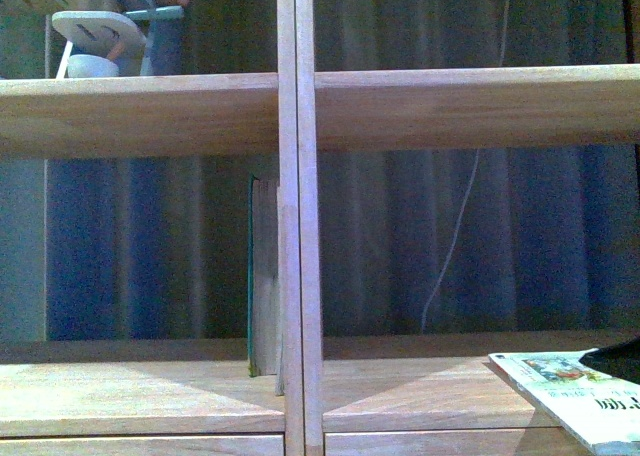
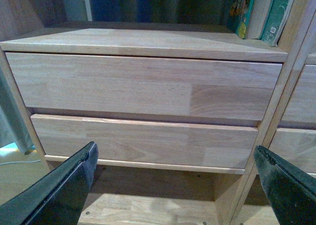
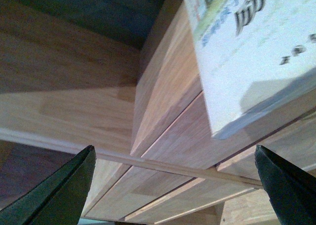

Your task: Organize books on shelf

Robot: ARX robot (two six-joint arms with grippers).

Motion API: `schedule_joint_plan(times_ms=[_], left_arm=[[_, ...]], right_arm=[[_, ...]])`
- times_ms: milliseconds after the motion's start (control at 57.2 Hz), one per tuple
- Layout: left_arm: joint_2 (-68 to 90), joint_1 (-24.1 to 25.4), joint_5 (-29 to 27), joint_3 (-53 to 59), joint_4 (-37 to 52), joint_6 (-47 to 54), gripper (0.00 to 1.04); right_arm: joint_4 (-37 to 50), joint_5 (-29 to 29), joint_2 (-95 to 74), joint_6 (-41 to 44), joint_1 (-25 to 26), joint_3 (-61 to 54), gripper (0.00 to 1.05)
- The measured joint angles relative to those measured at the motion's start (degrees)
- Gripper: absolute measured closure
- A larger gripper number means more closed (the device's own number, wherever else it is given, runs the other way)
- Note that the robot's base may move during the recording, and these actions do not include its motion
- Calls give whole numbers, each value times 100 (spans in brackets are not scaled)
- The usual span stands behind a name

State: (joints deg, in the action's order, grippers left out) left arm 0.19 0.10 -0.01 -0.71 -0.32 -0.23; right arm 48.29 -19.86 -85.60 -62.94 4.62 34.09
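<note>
The job looks partly done to me. On the shelf (image 1: 140, 111), the thin grey book (image 1: 264, 276) with its teal edge already stands upright in the left middle compartment, pressed against the central divider (image 1: 298, 226). My left wrist view shows a cartoon-covered book (image 2: 242, 13) standing just beside it, so I judge there are two volumes there. The white-and-blue paperback (image 1: 560, 381) is not yet put away properly. It lies flat, cover up, on the floor of the right middle compartment at its front right, and one corner seems to hang over the front lip. I'd say what remains is to pick it up, turn it on end and stand it with the others or against a side wall. My right jaws are spread wide and grasp nothing, and the paperback sits apart from the fingertips in that wrist view. My left jaws are also released, with nothing between them, and hang low in front of the two closed drawers (image 2: 143, 87) under the left compartment. The upper left compartment holds some pale rounded objects (image 1: 95, 31) that I cannot identify.
</note>
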Motion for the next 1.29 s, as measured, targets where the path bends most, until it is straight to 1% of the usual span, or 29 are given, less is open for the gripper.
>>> schedule_joint_plan(times_ms=[245, 384, 524, 629, 734, 909, 1066, 1118, 1171, 1293], left_arm=[[0, 0, 0, 0, 0, 0, 7], [0, 0, 0, 0, 0, 0, 7], [0, 0, 0, 0, 0, 0, 7], [0, 0, 0, 0, 0, 0, 7], [0, 0, 0, 0, 0, 0, 7], [0, 0, 0, 0, 0, 0, 7], [0, 0, 0, 0, 0, 0, 7], [0, 0, 0, 0, 0, 0, 7], [0, 0, 0, 0, 0, 0, 7], [0, 0, 0, 0, 0, 0, 7]], right_arm=[[254, 15, -229, -203, 197, -111, 7], [372, 129, -597, -369, 243, -39, 7], [326, 474, -1132, -520, 350, 380, 7], [68, 820, -1445, -673, 553, 901, 7], [-111, 918, -1467, -739, 640, 1167, 7], [-284, 922, -1467, -850, 557, 1366, 7], [-415, 1187, -1502, -1088, 278, 1436, 7], [-466, 1272, -1521, -1104, 227, 1456, 12], [-546, 1447, -1547, -1099, 184, 1480, 21], [-691, 1843, -1576, -1056, 170, 1515, 38]])
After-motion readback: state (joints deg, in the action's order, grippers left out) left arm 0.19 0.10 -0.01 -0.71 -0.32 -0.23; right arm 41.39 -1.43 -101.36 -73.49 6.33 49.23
